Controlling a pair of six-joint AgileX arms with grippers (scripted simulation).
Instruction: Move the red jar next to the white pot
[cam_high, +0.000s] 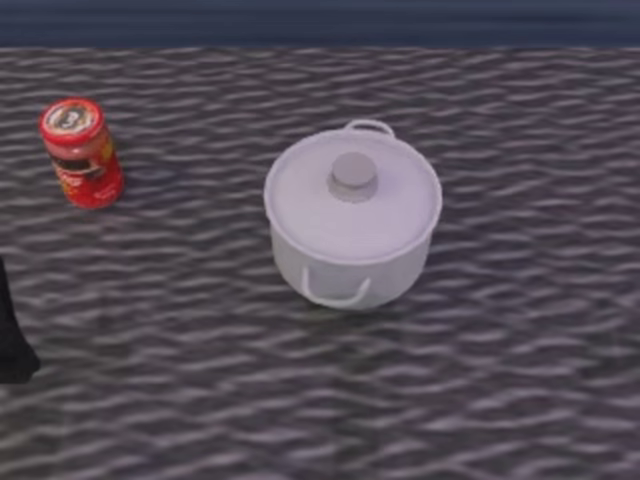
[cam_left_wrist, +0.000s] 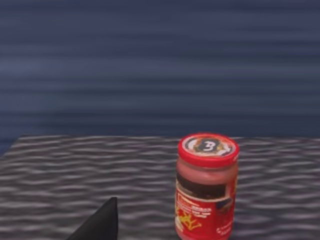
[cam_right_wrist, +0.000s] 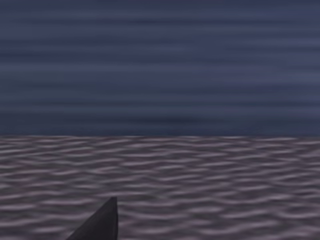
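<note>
Left arm (cam_high: 14, 345) only a dark sliver at the left edge of the top view, low on the desk (cam_high: 520, 380). One dark fingertip (cam_left_wrist: 100, 222) showing in the left wrist view; released or clenched, cannot tell. Nothing held that can be seen.

Red jar (cam_high: 82, 152) standing upright ahead of the left fingers, well apart from them, at the far left of the desk. Red lid with a round printed mark on top, dark band below the lid, red label with yellow and white marks. In the left wrist view the same jar (cam_left_wrist: 206, 187) standing just beyond the fingertip, off to one side of it, not touching.

White pot (cam_high: 352, 215) near the middle of the desk, lid on, round knob (cam_high: 353, 174) in the middle of the lid, one thin loop handle on the near wall and one on the far rim. Well apart from the jar, with bare desk between.

Right arm out of the top view. One dark fingertip (cam_right_wrist: 100, 222) showing in the right wrist view over the grey rippled desk; open or shut, cannot tell.
</note>
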